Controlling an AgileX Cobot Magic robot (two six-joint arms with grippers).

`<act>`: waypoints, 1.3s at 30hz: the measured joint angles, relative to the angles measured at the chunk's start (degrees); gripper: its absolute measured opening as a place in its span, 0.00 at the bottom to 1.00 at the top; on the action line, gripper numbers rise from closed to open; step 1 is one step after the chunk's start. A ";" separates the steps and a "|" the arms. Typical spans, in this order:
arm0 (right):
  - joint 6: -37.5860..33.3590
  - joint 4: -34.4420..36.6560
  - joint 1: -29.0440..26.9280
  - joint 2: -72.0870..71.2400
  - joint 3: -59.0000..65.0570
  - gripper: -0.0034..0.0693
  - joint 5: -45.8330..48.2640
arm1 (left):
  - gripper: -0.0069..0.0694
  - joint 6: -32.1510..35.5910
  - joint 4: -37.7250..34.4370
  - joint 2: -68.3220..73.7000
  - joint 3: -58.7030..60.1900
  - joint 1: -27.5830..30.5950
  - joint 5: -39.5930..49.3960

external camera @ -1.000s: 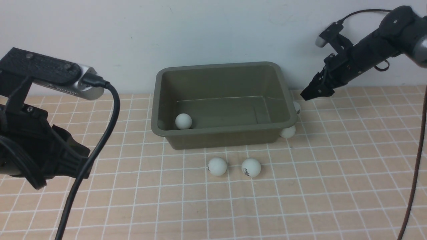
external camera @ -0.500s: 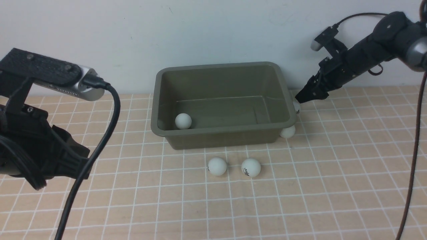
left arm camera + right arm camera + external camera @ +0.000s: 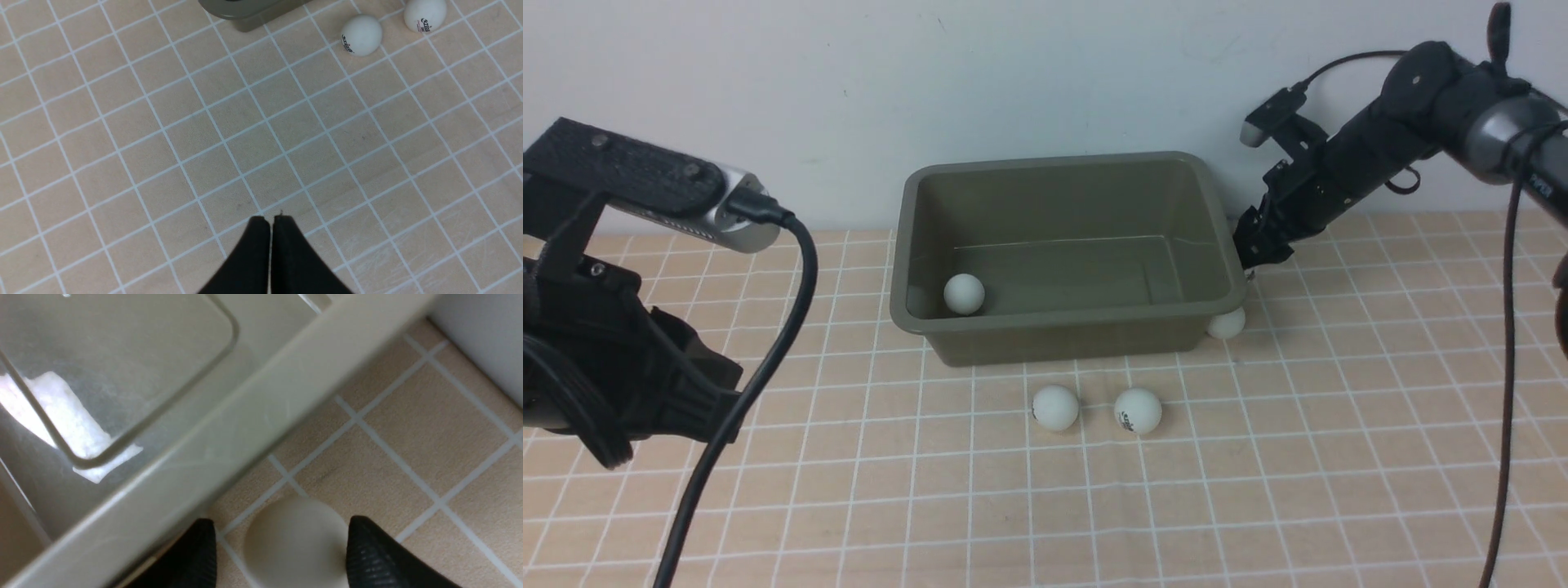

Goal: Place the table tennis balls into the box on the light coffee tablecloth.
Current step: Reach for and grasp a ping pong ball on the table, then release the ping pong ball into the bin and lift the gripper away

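Near left: the left pincer point(image 3: 269, 220) has its tips together and empty, hanging over bare light coffee tablecloth point(image 3: 163, 122).
Front of tub: two logo balls point(image 3: 1137, 411) lie side by side on the cloth, just before the box point(image 3: 1062, 327).
Near right corner: the corner ball point(image 3: 1227, 322) sits outside, against or just beside the box.
Inside: the boxed ball point(image 3: 964, 294) rests by the near left wall.
Far right side: the right pincer point(image 3: 280, 531) has its fingers apart, straddling the fifth ball point(image 3: 296, 543) on the cloth beside the box wall. It is not clamped.
Step, as judged: grasping the fifth ball.
Doing it well: one finger sits close under the flared rim, so centre the ball and close gently or it may squirt out. Lift clear of the rim before carrying over.
Tally: one of five in.
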 joint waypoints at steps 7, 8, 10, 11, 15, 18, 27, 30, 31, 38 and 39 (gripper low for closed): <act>0.27 -0.43 0.07 2.18 -0.18 0.58 -0.13 | 0.03 0.00 -0.05 0.00 0.00 0.00 0.04; 0.27 -0.49 0.07 2.24 -0.18 0.58 -0.13 | 0.03 0.00 -0.05 0.00 0.00 0.00 0.04; 0.87 -1.20 0.07 2.15 -0.18 0.55 0.04 | 0.03 0.00 -0.05 0.00 0.00 0.00 0.11; 0.96 -2.02 0.07 1.99 -0.18 0.55 0.21 | 0.03 0.00 -0.10 0.00 0.00 0.00 0.18; 1.26 -3.80 -0.76 0.86 -0.26 0.55 0.78 | 0.03 0.02 -0.45 0.00 0.00 0.00 0.24; 1.82 -4.15 -2.83 -0.63 -1.72 0.55 1.56 | 0.03 0.02 -1.11 0.00 0.00 0.00 0.30; 7.32 12.27 -5.22 -2.14 -9.15 0.55 2.13 | 0.03 0.02 -1.82 0.00 0.00 0.00 0.40; 7.14 15.57 -3.24 -2.19 -9.41 0.55 0.96 | 0.03 0.02 -2.37 0.00 0.00 0.00 0.53; 7.09 15.52 -2.10 -2.28 -9.48 0.55 0.73 | 0.03 0.02 -2.52 0.00 0.00 0.00 0.73; 9.18 6.88 6.85 -2.49 -9.60 0.55 0.78 | 0.03 0.02 -2.81 0.00 0.00 0.00 2.56; 9.99 5.41 8.40 -2.49 -9.60 0.55 0.83 | 0.03 0.02 -2.81 0.00 0.00 0.00 2.71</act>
